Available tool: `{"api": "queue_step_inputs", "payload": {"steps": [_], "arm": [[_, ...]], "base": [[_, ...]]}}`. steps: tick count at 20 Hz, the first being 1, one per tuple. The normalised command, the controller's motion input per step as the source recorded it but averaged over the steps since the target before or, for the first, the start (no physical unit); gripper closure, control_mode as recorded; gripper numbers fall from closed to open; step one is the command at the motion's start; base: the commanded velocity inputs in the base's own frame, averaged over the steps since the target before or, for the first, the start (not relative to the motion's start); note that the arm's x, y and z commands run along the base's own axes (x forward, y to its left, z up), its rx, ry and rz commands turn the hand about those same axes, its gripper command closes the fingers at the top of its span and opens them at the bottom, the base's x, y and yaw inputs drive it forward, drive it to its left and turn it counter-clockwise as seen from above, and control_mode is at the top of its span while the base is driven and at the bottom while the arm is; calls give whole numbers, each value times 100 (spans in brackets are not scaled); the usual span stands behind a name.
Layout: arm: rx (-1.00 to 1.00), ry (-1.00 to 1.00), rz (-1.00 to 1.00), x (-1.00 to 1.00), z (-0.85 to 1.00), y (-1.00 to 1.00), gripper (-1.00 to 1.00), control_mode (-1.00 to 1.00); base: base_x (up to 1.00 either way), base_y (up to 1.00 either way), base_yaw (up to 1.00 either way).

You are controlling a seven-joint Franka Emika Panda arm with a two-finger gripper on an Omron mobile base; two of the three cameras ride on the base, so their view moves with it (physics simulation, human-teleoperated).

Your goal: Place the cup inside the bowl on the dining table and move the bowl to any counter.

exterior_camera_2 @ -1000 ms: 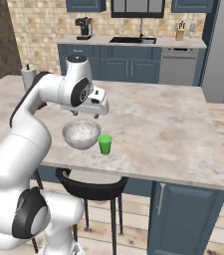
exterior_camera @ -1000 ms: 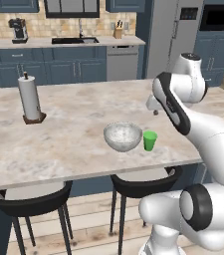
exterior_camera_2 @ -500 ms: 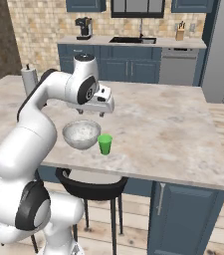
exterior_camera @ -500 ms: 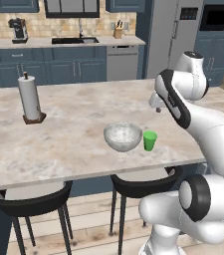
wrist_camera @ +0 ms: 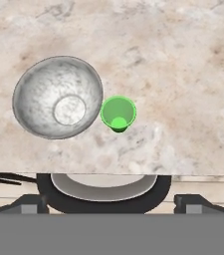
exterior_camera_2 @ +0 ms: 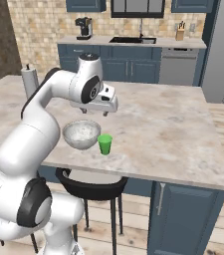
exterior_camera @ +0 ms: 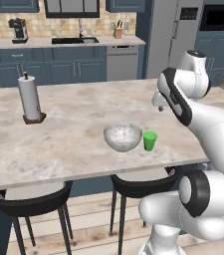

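- Black round stools: two, tucked under the near edge of the dining table; one seat appears below the table edge in the hand view.
- Dining table: long island slab, beige-grey marbled top, spanning both base views.
- Bowl: round, deep, speckled grey-white, upright on the dining table near its front edge, nothing inside. Seen also in the right base view.
- Cup: small bright-green tumbler, upright, mouth up, on the table just beside the bowl, on the side nearer the arm in the left base view. In the hand view rim close to the bowl's rim; contact cannot be told. Right base view shows it toward the front edge.
- Gripper: hangs above the table, beyond bowl and cup, pointing down; well above both, touching neither. Fingers spread wide apart, nothing between them. In the left base view it sits above and behind the cup.
- Paper towel roll: upright on a dark stand, far left part of the table, well apart from bowl and cup.
- Counter: narrow beige top over dark blue cabinets against the tiled wall; carries a sink, a coffee machine and a knife block.
- Dishwasher: grey front, set in the cabinets.
- Refrigerator: tall, grey, right of the counter.
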Motion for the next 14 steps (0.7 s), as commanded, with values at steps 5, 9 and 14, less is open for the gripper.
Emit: {"api": "queue_step_inputs", "payload": {"steps": [5, 9, 14], "arm": [[0, 0, 0, 7, 0, -13, -100, -100], [0, 0, 0, 9, 0, -8, -100, -100], [0, 0, 0, 8, 0, -2, -100, -100]], "base": [[0, 0, 0], [0, 0, 0], [0, 0, 0]]}}
